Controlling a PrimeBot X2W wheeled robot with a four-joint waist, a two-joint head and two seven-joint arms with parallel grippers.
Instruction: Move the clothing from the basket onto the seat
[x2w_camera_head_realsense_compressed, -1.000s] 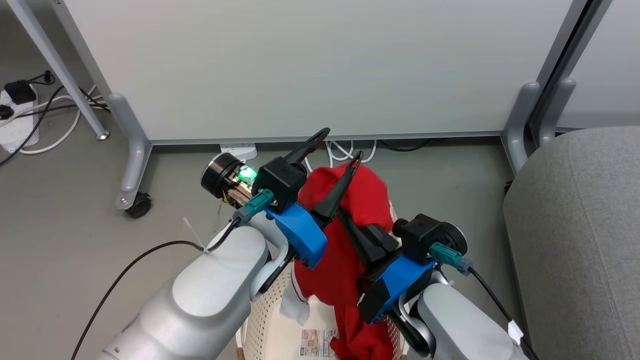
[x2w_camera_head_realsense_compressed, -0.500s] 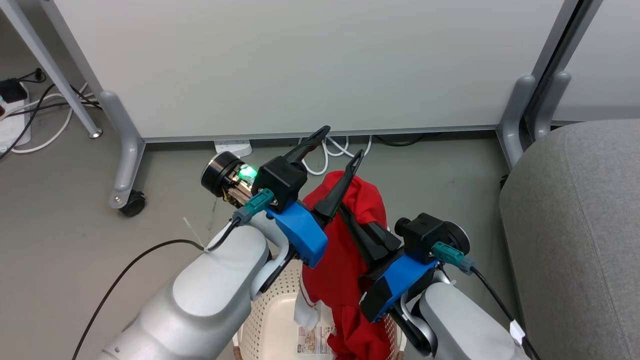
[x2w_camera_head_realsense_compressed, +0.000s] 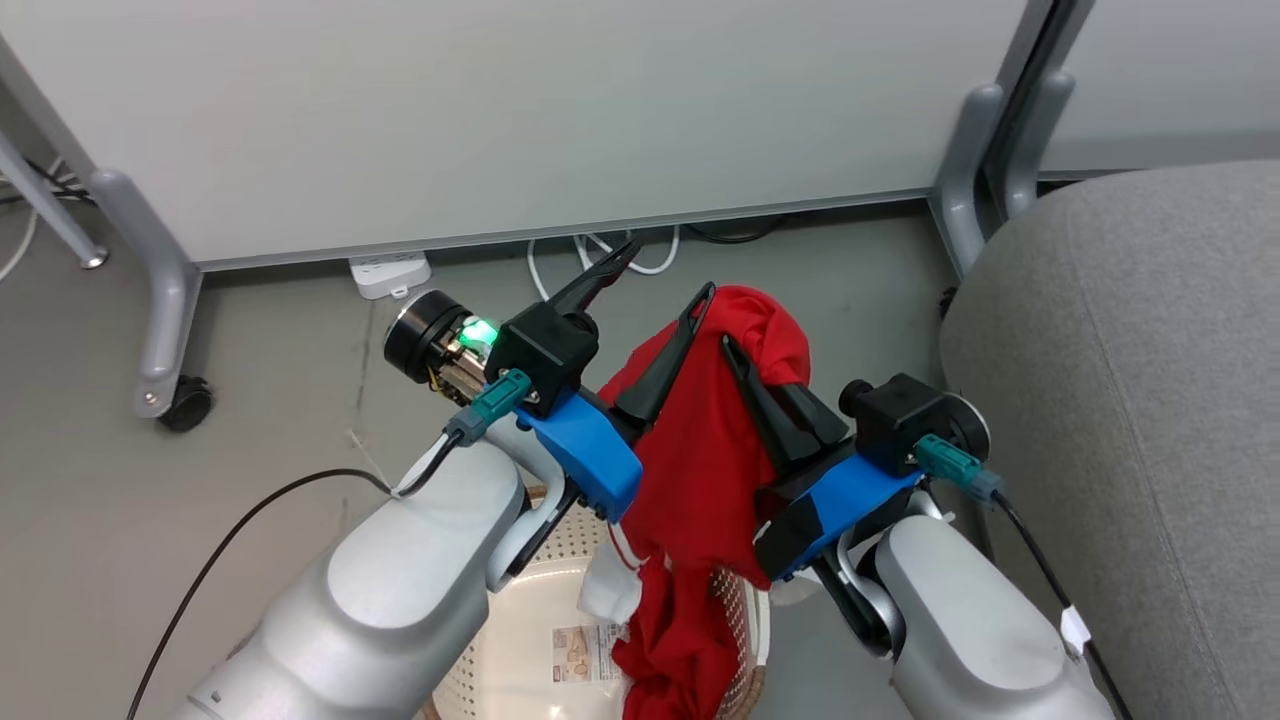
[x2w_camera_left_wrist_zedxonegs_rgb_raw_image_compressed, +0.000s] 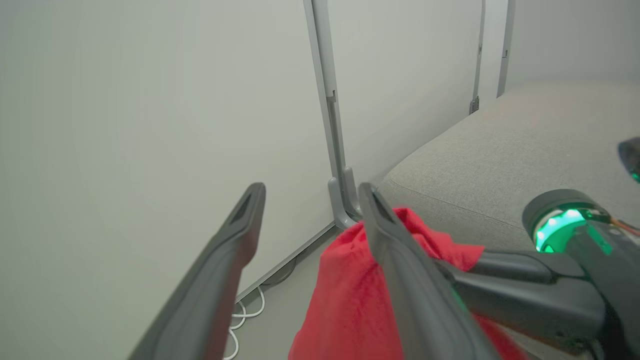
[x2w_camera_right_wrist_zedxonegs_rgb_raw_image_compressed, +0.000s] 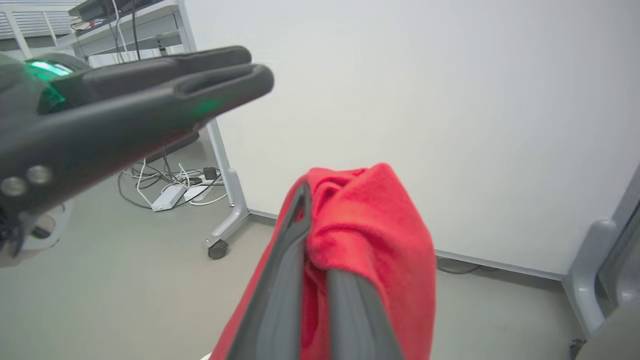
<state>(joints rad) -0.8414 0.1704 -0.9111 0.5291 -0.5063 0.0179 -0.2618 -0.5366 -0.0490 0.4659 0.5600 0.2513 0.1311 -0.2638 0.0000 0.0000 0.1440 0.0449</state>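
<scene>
Below the white partition (x2w_camera_head_realsense_compressed: 500, 120), the seat (x2w_camera_head_realsense_compressed: 1130, 400) lay right of our right end effector (x2w_camera_head_realsense_compressed: 735, 355), clamped on the clothing (x2w_camera_head_realsense_compressed: 700, 480) hanging over the basket (x2w_camera_head_realsense_compressed: 520, 590); our left end effector (x2w_camera_head_realsense_compressed: 670, 268) gaped.

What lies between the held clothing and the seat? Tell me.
In the head view, bare grey floor and the black wrist of the right gripper separate the clothing from the seat.

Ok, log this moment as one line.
right gripper: shut on clothing | left gripper: open | clothing: held up, lower end over basket | seat: at right
</scene>
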